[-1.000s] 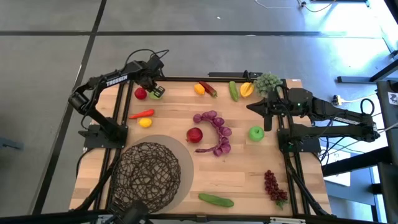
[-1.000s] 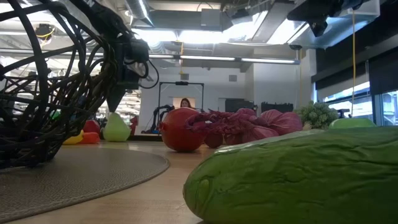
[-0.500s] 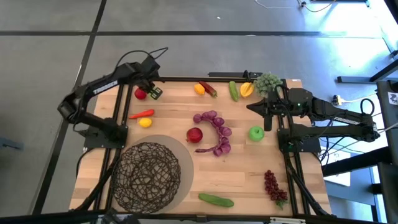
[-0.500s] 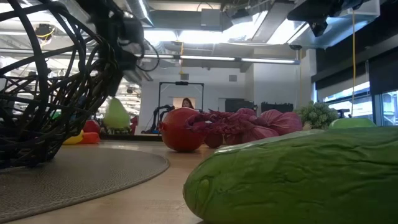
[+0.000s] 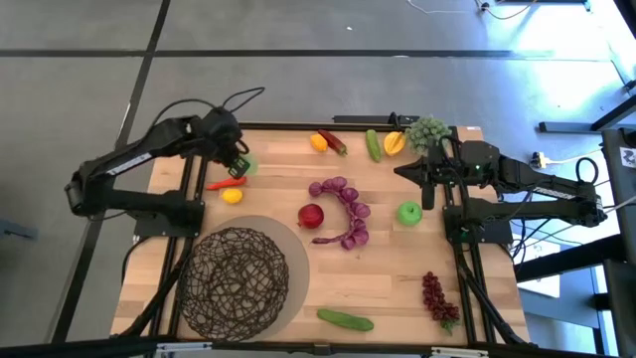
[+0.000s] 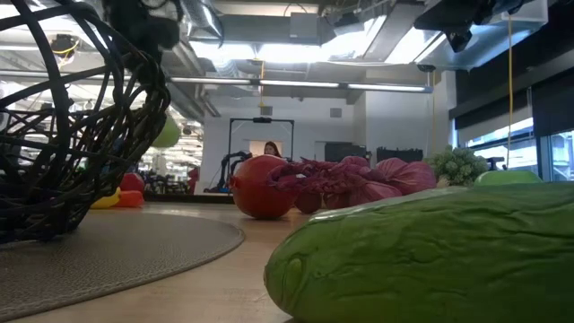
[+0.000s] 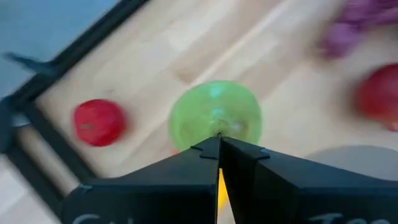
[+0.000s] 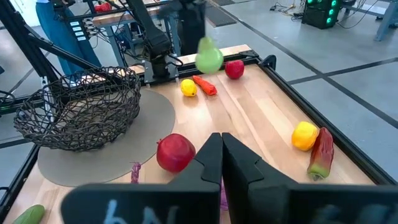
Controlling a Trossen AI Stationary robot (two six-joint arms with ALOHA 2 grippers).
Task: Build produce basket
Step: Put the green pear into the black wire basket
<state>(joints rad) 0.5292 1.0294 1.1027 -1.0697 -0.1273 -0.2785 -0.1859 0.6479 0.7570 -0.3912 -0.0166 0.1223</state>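
My left gripper (image 5: 238, 162) hangs above the table's far left part, shut on a green pear (image 7: 214, 118), which also shows in the right wrist view (image 8: 208, 56) and behind the basket wires in the low view (image 6: 166, 133). A red apple (image 7: 98, 122) lies on the wood below it. The dark wire basket (image 5: 234, 281) stands on a round grey mat (image 5: 290, 249) at the near left. My right gripper (image 5: 429, 199) is shut with nothing in it, held above the right side next to a green apple (image 5: 408, 212). My left gripper pinches the pear's narrow top end (image 7: 217, 134) between its two fingertips. The fingers come from above, slanting down. The pear hangs below them with its wide end down, lifted clear of the table.
A red chili (image 5: 227, 182) and a yellow fruit (image 5: 232, 196) lie near the left gripper. At mid table are a red fruit (image 5: 311, 215) and a braid of purple bulbs (image 5: 348, 214). More produce lines the far edge (image 5: 374, 145). Dark-red grapes (image 5: 434, 296) and a cucumber (image 5: 345, 319) lie near right.
My left gripper has risen from the far left corner and drawn back toward the near edge, tipping more steeply downward. The green pear, which stood on the table beside the red apple, has been lifted clear and hangs from the gripper.
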